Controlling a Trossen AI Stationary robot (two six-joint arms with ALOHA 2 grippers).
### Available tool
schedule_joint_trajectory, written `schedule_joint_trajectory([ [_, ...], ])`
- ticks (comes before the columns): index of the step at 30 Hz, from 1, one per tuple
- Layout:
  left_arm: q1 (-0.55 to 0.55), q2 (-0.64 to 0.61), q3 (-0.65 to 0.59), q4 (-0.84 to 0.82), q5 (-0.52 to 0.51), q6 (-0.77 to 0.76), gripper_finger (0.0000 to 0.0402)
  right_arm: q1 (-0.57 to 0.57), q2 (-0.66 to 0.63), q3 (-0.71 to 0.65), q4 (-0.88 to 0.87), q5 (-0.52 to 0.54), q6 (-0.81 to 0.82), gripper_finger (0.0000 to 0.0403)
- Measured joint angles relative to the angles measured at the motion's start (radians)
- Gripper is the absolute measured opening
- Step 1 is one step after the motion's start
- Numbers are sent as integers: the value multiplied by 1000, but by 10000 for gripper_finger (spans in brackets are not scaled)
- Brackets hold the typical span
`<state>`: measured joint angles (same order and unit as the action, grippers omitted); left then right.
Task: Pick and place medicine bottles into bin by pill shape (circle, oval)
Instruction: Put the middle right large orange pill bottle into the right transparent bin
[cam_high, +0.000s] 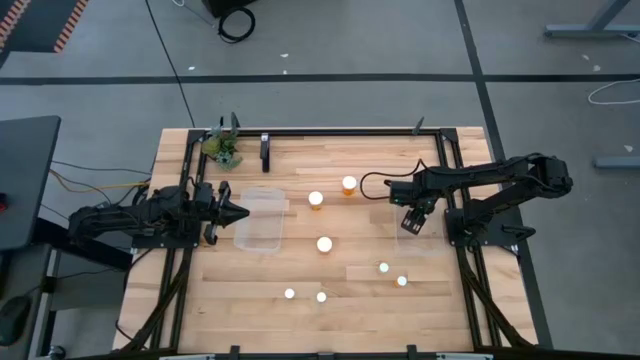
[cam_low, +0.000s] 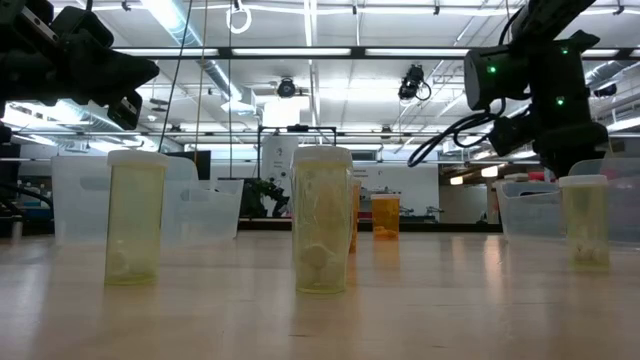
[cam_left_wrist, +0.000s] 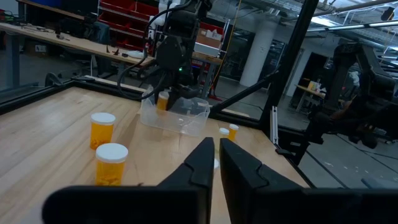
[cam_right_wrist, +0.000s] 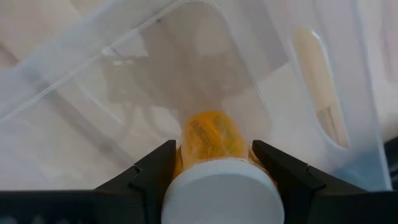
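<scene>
Amber bottle (cam_right_wrist: 214, 149) in right hand (cam_right_wrist: 214, 163)

The table (cam_high: 300, 275) is pale wood in jointed strips, smooth with a soft sheen, framed by dark matt metal rails (cam_high: 340, 131). On it, the bin (cam_right_wrist: 124, 81) beneath the right gripper (cam_right_wrist: 214, 165) is thin clear plastic, glossy. The bottle (cam_right_wrist: 208, 140) in that gripper has a translucent amber plastic body and a smooth, matt white cap; the gripper's fingers (cam_right_wrist: 149, 171) look matt black plastic.
</scene>
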<state>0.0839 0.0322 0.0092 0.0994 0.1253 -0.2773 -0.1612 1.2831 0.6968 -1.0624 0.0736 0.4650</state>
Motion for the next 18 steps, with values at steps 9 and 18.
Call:
schedule_joint_trajectory([
  [9,0,0,0,0,0,0,29,0,0,0,-13,8,20,212],
  [18,0,0,0,0,0,0,34,0,0,0,-13,8,33,215],
])
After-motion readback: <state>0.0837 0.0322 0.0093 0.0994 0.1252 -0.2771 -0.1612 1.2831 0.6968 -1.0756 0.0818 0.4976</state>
